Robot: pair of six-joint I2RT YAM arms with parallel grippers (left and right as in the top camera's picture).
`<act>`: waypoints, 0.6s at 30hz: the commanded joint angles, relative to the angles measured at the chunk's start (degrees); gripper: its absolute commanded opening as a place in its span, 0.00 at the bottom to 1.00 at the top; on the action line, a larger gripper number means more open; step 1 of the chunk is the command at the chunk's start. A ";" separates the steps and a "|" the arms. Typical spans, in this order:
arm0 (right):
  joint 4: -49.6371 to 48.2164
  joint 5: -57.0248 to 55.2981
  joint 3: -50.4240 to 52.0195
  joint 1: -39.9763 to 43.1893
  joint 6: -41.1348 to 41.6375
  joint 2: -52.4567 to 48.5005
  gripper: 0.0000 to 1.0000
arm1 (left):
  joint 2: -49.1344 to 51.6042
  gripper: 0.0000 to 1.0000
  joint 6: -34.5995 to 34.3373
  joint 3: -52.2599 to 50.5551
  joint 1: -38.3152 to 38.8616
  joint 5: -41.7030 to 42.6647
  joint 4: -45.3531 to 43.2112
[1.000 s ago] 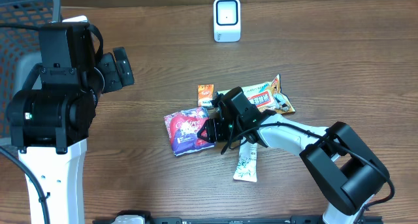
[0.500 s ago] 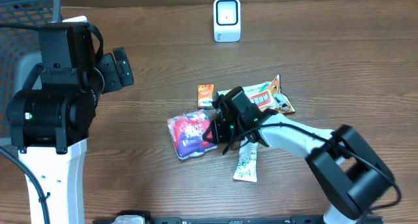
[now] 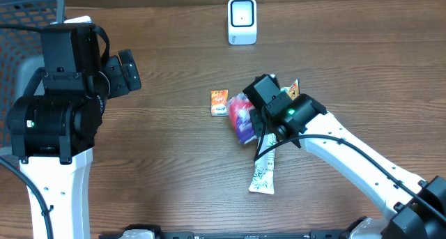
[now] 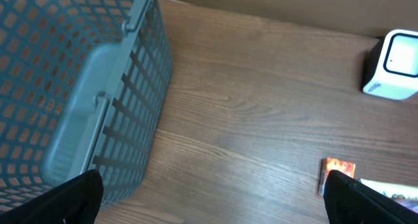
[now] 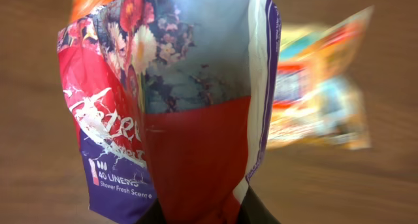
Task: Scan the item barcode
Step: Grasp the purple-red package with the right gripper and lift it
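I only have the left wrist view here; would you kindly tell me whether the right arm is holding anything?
Observer: Yes, the right gripper is shut on a red and purple pouch, which seems raised off the table.
Operator: Thank you; where is it from the scanner?
Observer: The scanner stands near the far edge, straight beyond the pouch and well apart.
Operator: Anything else close by?
Observer: A white and green sachet lies flat just nearer than the gripper.
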State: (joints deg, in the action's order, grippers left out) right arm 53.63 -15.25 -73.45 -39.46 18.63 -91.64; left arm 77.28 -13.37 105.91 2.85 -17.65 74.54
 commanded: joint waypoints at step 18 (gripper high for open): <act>-14.56 -46.47 -1.36 -18.82 -29.62 0.52 0.04 | 2.49 1.00 -12.61 0.59 -0.35 -12.15 -10.67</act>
State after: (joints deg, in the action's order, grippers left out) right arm 39.55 -57.12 -73.93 -57.30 -6.00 -91.66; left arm 78.63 -23.92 105.91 2.85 -26.85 65.45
